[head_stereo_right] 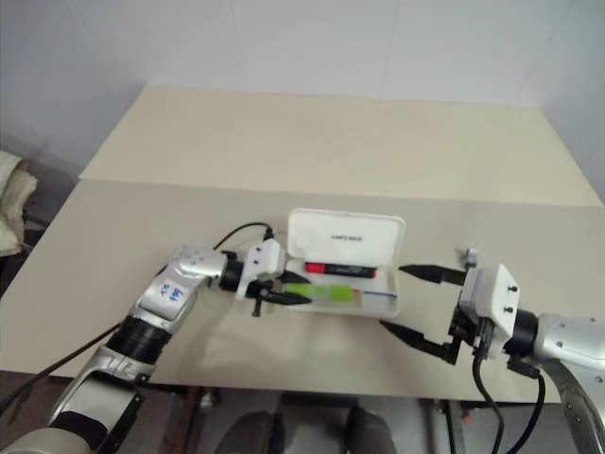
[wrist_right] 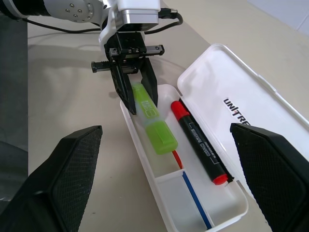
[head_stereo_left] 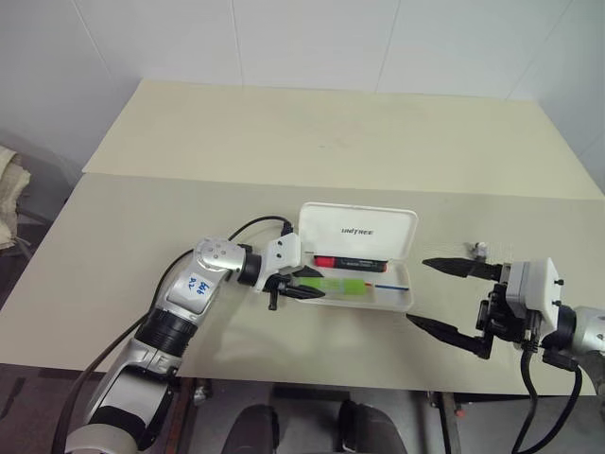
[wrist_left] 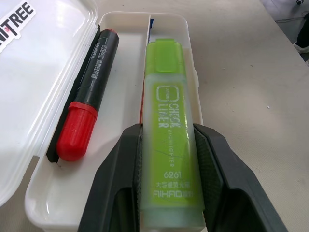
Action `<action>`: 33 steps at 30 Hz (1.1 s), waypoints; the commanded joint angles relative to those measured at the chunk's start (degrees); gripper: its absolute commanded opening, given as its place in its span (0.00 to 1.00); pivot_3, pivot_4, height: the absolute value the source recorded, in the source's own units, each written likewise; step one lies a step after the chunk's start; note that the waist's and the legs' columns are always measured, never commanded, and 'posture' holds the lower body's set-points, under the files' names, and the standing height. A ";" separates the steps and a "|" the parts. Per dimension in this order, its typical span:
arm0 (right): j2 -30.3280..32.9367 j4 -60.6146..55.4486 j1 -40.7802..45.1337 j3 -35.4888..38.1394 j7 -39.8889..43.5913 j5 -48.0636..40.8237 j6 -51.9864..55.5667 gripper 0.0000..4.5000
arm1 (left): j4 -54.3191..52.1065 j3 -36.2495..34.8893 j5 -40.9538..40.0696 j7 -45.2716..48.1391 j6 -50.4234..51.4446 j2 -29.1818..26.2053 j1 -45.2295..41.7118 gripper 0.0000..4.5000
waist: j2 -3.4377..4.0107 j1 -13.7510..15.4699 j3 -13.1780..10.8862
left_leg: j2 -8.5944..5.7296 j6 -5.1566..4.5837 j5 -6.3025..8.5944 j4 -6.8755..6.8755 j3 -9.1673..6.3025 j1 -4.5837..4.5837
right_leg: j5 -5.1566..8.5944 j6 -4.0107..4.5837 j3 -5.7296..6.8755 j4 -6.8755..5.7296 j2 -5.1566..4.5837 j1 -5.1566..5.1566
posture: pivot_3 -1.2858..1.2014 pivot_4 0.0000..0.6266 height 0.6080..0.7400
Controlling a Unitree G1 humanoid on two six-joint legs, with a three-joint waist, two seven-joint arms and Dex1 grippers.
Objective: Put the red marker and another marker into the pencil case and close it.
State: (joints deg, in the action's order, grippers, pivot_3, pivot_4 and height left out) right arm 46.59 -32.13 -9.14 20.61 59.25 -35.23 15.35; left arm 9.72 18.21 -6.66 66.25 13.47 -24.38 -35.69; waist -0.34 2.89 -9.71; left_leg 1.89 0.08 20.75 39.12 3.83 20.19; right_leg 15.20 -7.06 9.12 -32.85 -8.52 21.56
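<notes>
The white pencil case (head_stereo_left: 359,230) lies open on the table, its lettered lid standing up at the back. The red marker (wrist_left: 89,96) rests in the tray along the hinge side. The lime-green highlighter (wrist_left: 166,96), the other marker, lies slanted in the tray's front part with its far end down inside. My left gripper (head_stereo_left: 307,284) is at the case's left end, shut on the highlighter's near end with a finger on each side. Just right of the case, my right gripper (head_stereo_left: 419,291) stands wide open and holds nothing.
A small pale object (head_stereo_left: 479,249) sits on the table behind the right gripper. A black cable (head_stereo_left: 250,227) loops from the left wrist. The table's front edge runs just below both arms. A seam (head_stereo_left: 189,178) crosses the tabletop behind the case.
</notes>
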 commanded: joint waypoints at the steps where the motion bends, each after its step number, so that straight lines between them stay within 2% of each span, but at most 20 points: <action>1: 0.13 -0.68 0.64 0.65 -0.62 -0.57 -0.05 1.00 | -1.31 0.78 -0.23 0.15 -0.59 1.33 -1.27 0.25 | 0.00 0.09 0.00 | 0.00 0.00 0.00 0.00 0.00 0.00 | 0.00 0.00 0.00 0.00 0.00 0.00 | 0.52 0.24 1.00; 12: 0.12 -1.35 0.46 0.70 -1.43 -0.65 0.25 1.00 | -1.03 1.47 0.02 0.13 1.07 2.07 -1.52 0.25 | 0.00 0.04 0.00 | -0.01 -0.01 -0.01 0.02 0.01 0.00 | 0.00 0.00 -0.01 0.00 0.00 0.00 | 0.52 0.24 1.00; 22: -0.09 -0.96 1.12 0.02 -1.68 -0.52 0.12 1.00 | -3.80 0.25 -2.41 0.45 6.47 2.09 -1.42 0.98 | 0.00 0.09 0.00 | -0.01 -0.06 -0.07 0.07 0.00 -0.01 | 0.00 0.00 -0.03 -0.02 -0.01 -0.06 | 0.52 0.24 1.00; 33: -1.07 0.68 3.04 -1.69 -3.45 -0.49 1.09 1.00 | -8.02 -2.06 -7.91 3.41 6.61 0.90 1.17 0.98 | 0.00 0.01 0.00 | -0.02 -0.05 -0.10 0.05 -0.05 0.00 | 0.00 0.01 -0.02 -0.05 -0.02 -0.04 | 0.52 0.24 1.00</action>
State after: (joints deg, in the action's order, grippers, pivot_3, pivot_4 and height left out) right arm 45.76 -31.18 -6.74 18.35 56.50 -35.13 16.44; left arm 4.33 17.37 -12.44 68.56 20.95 -23.08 -35.09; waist -0.33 2.90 -9.71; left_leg 1.87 0.04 20.64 39.16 3.78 20.18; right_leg 15.20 -7.06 9.10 -32.89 -8.53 21.53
